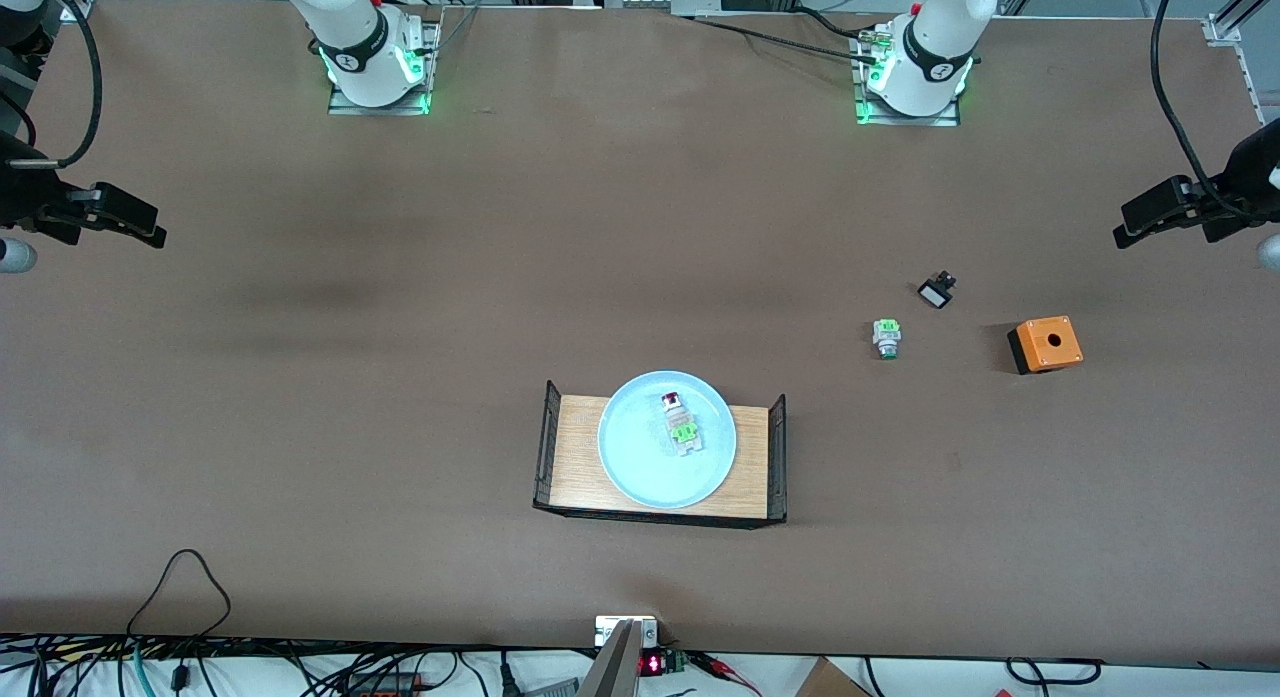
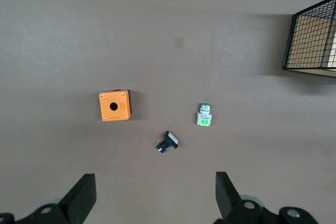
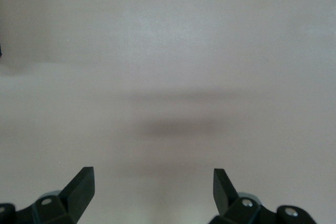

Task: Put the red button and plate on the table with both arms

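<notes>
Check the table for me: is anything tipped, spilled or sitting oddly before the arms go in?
Nothing spilled or damaged. The red button lies on its side in the plate, which sits on the wooden tray. The small black part lies tipped near the green switch. Both grippers wait open and empty.

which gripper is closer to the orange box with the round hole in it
Left. The left gripper hangs open over the table's left-arm end, close to the orange box with a round hole. The right gripper, also open, hangs over the right-arm end.
</notes>
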### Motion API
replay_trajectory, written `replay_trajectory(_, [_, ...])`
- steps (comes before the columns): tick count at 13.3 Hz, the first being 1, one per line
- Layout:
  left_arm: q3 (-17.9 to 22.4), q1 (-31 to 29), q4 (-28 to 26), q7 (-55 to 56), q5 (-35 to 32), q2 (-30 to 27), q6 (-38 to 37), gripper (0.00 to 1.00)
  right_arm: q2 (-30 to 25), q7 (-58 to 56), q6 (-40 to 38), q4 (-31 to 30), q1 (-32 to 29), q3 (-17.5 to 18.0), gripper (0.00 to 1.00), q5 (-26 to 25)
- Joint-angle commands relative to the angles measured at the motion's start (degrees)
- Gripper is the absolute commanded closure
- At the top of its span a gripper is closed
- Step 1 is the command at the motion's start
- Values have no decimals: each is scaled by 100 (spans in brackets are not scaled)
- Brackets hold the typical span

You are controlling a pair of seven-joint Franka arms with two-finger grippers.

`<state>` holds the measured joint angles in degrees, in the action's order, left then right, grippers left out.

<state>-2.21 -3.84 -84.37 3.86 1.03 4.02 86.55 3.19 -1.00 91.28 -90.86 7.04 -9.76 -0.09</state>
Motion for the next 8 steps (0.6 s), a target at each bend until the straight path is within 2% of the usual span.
replay_trajectory(1, [-43,-3,122,19,-86,55,-112,0,-81,-23,-22,-81,26,-26,0,-70])
replay_trajectory(5, [-25,-20,105,10,-68,81,-77,0,-55,-32,-13,-72,8,-26,0,-79])
replay_trajectory(8, [-52,93,87,-8,-59,388,-68,0,-55,-32,4,-72,17,-26,0,-79])
